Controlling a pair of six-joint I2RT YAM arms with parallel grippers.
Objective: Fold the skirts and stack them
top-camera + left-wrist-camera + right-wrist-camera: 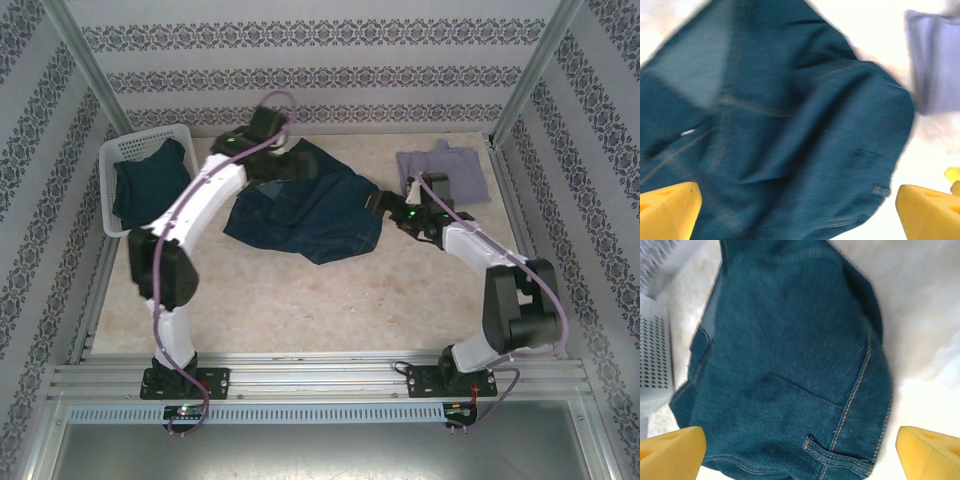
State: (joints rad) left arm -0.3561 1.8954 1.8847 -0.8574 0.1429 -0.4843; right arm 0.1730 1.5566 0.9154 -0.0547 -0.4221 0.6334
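Note:
A dark teal-blue denim skirt [312,212] lies spread and rumpled in the middle of the table. My left gripper [283,163] hovers over its far edge. In the left wrist view that gripper [797,210] is open, its yellow fingers [667,210] wide apart above the blurred teal cloth [790,110]. My right gripper [380,203] is at the skirt's right edge. It is open [800,450] over the stitched denim [790,365], holding nothing. A light grey-lavender skirt [443,172] lies folded at the back right, also seen from the left wrist [935,65]. Another dark garment [150,183] sits in the basket.
The white mesh basket [112,160] stands at the back left, and its wall [655,355] is close to the denim in the right wrist view. Patterned walls and metal posts enclose the table. Bare tabletop [330,305] lies in front of the skirt.

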